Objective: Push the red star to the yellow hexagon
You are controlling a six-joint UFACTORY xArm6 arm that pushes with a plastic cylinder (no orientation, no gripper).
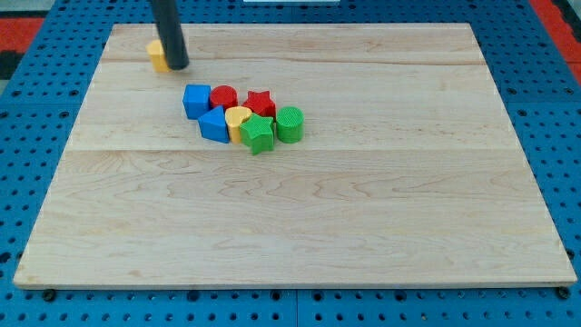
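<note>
The red star [260, 103] lies in a tight cluster of blocks near the board's middle, toward the view's top. The yellow hexagon [157, 54] sits apart at the view's top left, partly hidden behind my rod. My tip [177, 67] rests on the board touching the hexagon's right side, well to the upper left of the red star.
The cluster also holds a blue cube [196, 100], a red cylinder [223, 97], a blue wedge-like block [215, 124], a yellow heart [238, 119], a green star [258, 133] and a green cylinder [290, 123]. The wooden board [300, 218] lies on a blue pegboard.
</note>
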